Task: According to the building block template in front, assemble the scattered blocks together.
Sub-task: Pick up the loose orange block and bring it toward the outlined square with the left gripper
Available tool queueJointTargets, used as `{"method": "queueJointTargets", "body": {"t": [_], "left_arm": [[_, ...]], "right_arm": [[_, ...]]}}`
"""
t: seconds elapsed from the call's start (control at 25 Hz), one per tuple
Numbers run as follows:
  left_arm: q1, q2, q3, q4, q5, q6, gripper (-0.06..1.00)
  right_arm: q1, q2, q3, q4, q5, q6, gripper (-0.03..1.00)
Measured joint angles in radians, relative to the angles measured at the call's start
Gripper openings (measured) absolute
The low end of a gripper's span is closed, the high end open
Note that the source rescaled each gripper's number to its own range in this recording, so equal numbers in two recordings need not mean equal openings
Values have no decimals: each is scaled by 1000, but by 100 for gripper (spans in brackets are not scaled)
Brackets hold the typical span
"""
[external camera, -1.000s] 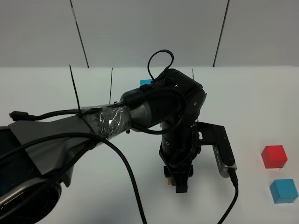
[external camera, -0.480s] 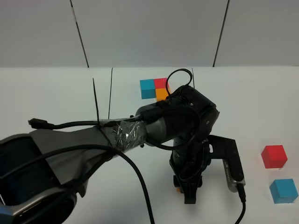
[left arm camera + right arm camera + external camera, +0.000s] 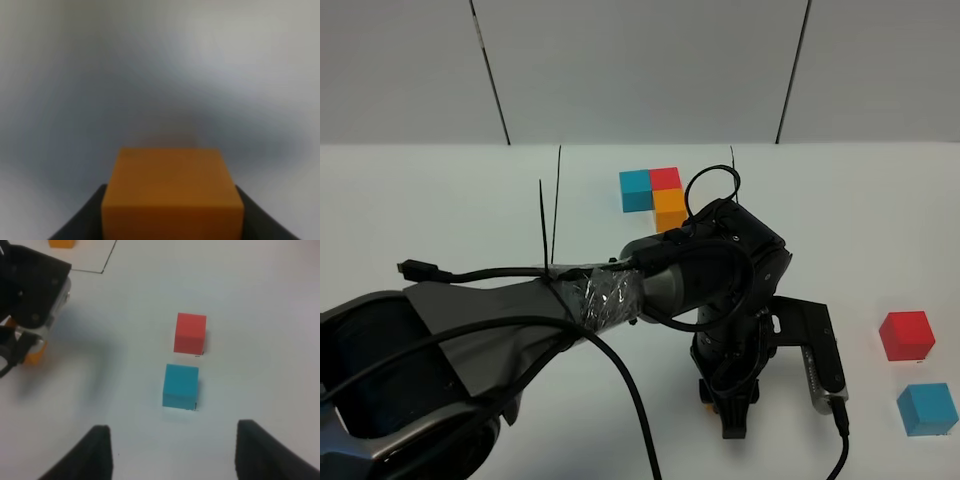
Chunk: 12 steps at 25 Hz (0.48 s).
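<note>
The building block template [image 3: 655,192], a joined blue, red and orange trio inside thin black lines, lies at the back centre. My left gripper [image 3: 725,405] has reached across to the front centre and is shut on the orange block [image 3: 172,197], whose edge shows as a sliver [image 3: 703,396] beside the wrist. The red block [image 3: 906,335] and the light blue block [image 3: 927,409] rest apart at the front right. In the right wrist view, my right gripper [image 3: 180,460] hovers open over the blue block [image 3: 180,386] and red block [image 3: 190,333], holding nothing.
The left arm's taped sleeve and black cables [image 3: 580,300] stretch from the front left across the white table [image 3: 440,200]. The left wrist camera bracket [image 3: 815,345] juts toward the loose blocks. A grey panelled wall [image 3: 640,70] backs the table.
The left arm has moved right and toward the front edge with the orange block, uncovering the template behind it. The red and blue blocks have stayed put.
</note>
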Motion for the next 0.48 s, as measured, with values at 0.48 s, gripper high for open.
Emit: {"method": "queueJointTargets", "body": {"t": [0.48], "left_arm": [[0,37,0,2,-25,0,0]], "right_arm": [[0,0,0,0,0,0,17]]}}
